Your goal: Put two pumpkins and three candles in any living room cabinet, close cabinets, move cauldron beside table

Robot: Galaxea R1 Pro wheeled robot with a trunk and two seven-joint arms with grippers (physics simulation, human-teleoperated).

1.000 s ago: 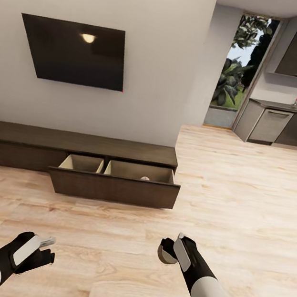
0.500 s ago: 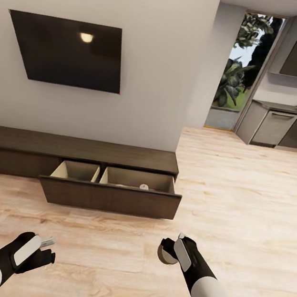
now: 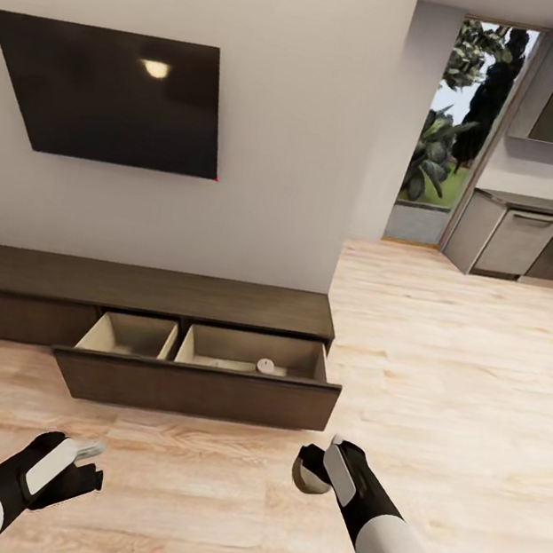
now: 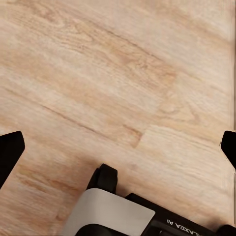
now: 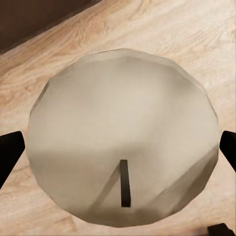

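The long, low dark brown cabinet (image 3: 148,291) runs along the wall ahead, with its wide drawer (image 3: 195,389) pulled open. Two grey-beige candles sit in the drawer's right-hand compartment. My right gripper (image 3: 315,465) hangs above the floor in front of the drawer, shut on a third candle (image 3: 306,480). In the right wrist view that candle (image 5: 123,132) shows its rounded top and dark wick between the gripper's black fingertips (image 5: 10,152). My left gripper (image 3: 89,461) is low at the left, open over bare floor, with its fingertips (image 4: 10,152) spread wide. No pumpkins or cauldron are in sight.
A black TV (image 3: 109,95) hangs on the wall above the cabinet. At the back right are grey kitchen cabinets (image 3: 511,244) and a glass door (image 3: 440,160) to greenery. Pale wood floor (image 3: 441,367) stretches between me and the drawer and off to the right.
The whole view has shifted: the cabinet and TV sit lower, further left and larger, so the camera has moved closer. Both arms keep the same pose, the candle still held.
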